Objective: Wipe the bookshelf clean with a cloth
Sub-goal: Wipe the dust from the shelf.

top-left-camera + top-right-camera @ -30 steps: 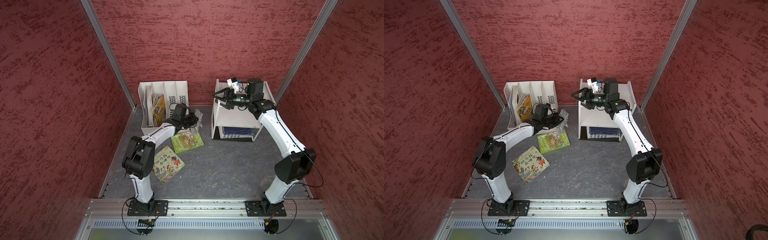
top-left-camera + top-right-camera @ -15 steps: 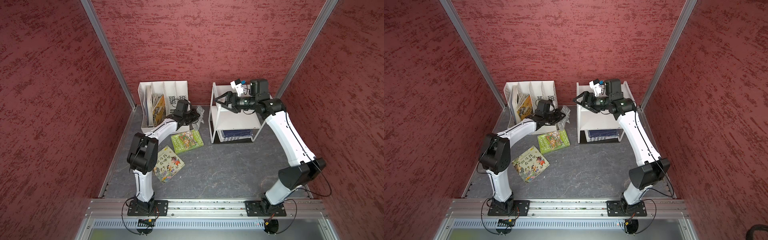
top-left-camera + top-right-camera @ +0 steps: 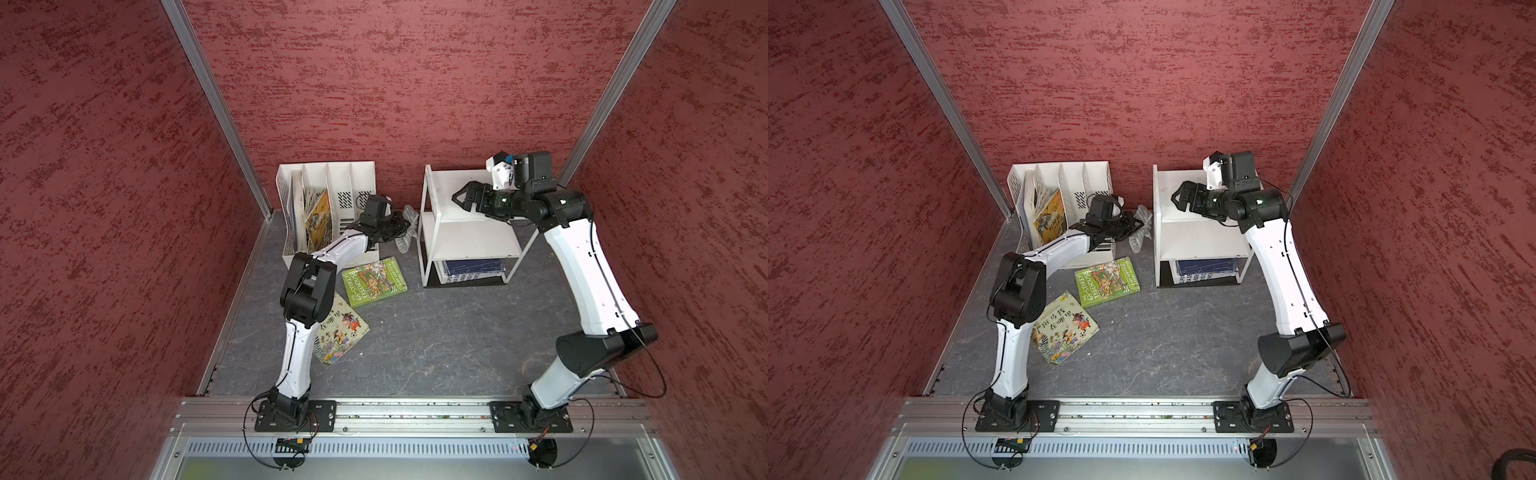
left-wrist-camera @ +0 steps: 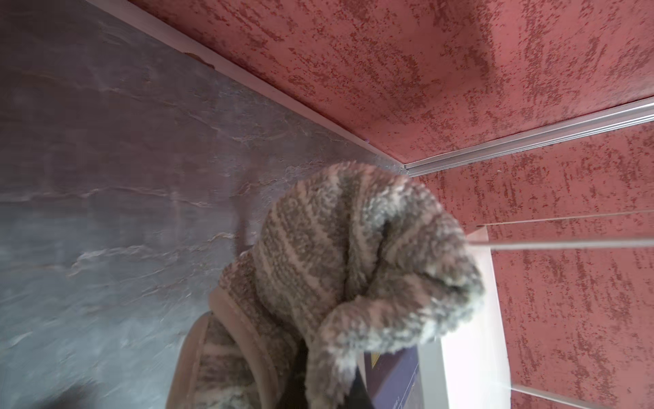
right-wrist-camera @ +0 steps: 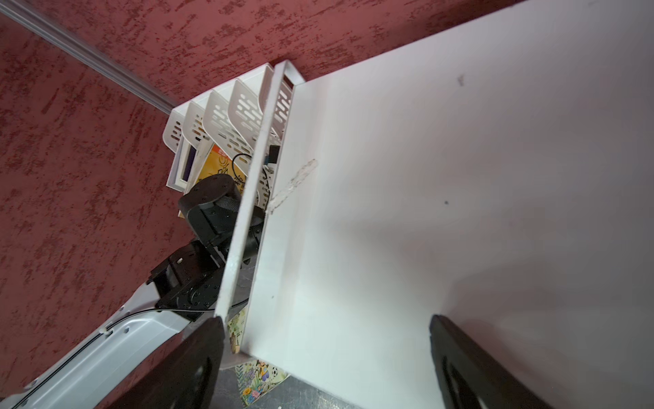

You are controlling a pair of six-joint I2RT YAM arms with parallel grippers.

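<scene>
Grey slate-look tabletop [image 3: 436,340], with red walls on three sides.

The bookshelf [image 3: 469,245] stands upright at the back, right of centre, near the back wall. A blue book [image 3: 473,266] lies flat on its lowest tier.

The white file organizer [image 3: 328,195] stands to the left of the bookshelf, a gap between them. Books lean in its left slots.

Two books lie flat in front of the organizer. One is a green book [image 3: 374,282]. The other is a picture book [image 3: 340,332], partly under the left arm's elbow.

The cloth [image 4: 354,265] is bunched in the gap between organizer and bookshelf, just beside the shelf's left frame. In the left wrist view it hangs in thick folds and hides the fingers. Whether its lower end touches the table, I cannot tell.

The left gripper [image 3: 392,226] is clamped tight on the cloth.

The right gripper [image 3: 459,198] sits over the bookshelf's top board, jaws spread wide with nothing in them. Whether it touches the board, I cannot tell.
</scene>
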